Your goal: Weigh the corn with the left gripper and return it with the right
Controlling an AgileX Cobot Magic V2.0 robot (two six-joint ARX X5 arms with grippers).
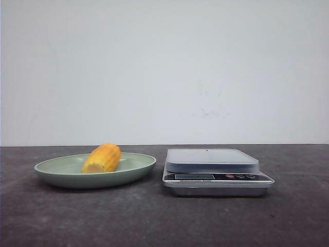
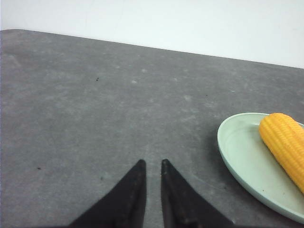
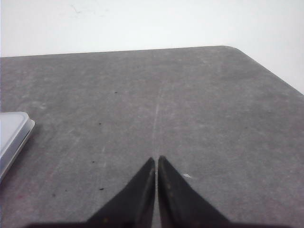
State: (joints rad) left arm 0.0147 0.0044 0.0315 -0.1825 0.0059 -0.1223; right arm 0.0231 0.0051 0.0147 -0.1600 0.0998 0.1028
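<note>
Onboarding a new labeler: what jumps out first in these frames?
The bright yellow-orange corn lying on the pale green plate at the left of the dark table stands out first. Just right of the plate, apart from it, sits the silver kitchen scale with nothing on its platform. Neither arm shows in the front view; the left gripper and the right gripper each hover over bare table, jaws nearly together.

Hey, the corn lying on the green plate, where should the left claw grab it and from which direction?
Probably from above, across the middle of the corn. It lies on its side in the shallow plate, so the rounded flanks are exposed. The left claw, nearly closed now, would first need to open wider.
</note>
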